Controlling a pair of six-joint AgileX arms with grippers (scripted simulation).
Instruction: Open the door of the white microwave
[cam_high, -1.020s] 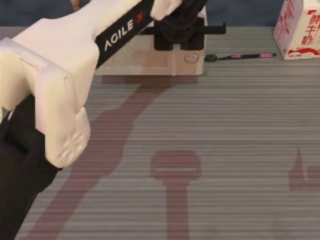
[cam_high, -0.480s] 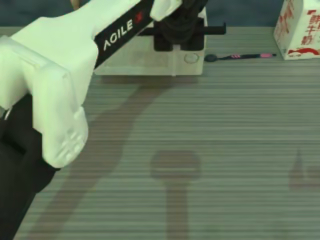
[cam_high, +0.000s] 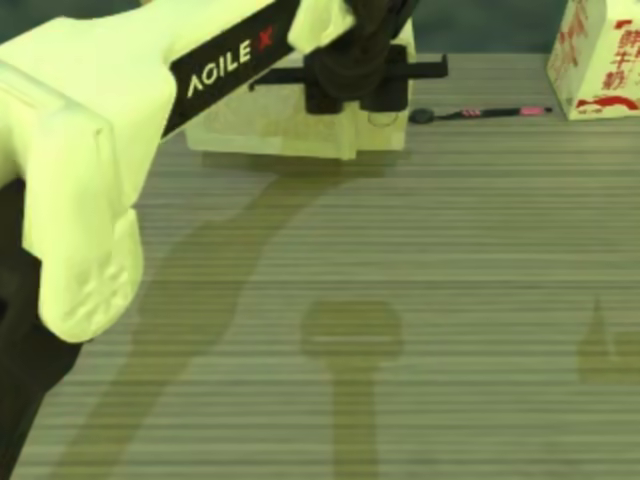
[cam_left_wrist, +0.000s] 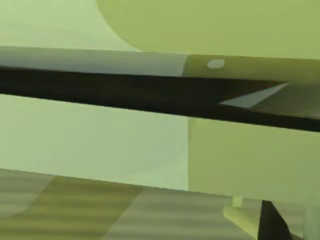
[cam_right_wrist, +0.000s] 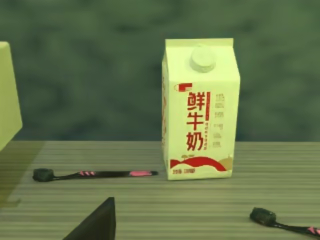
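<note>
Left arm over the microwave at the tabletop's far edge.
The microwave (cam_high: 300, 125) sits directly under the left pincer (cam_high: 357, 70); whether that pincer is apart or together cannot be told. The door (cam_left_wrist: 100, 145) shows close in the left wrist view. Right of the pincer lie a toothbrush (cam_high: 480, 112) and, farther right, a milk carton (cam_high: 598, 55).

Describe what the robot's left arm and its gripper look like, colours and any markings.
The left arm has bulky, rounded pale shells over a black lower section. A black strip along one link carries white "AGILE" lettering with a red X. Its wrist end is black, with a thin black crossbar, above the microwave. The left gripper is black. Of the right arm, only a dark tip appears in its wrist view.
</note>
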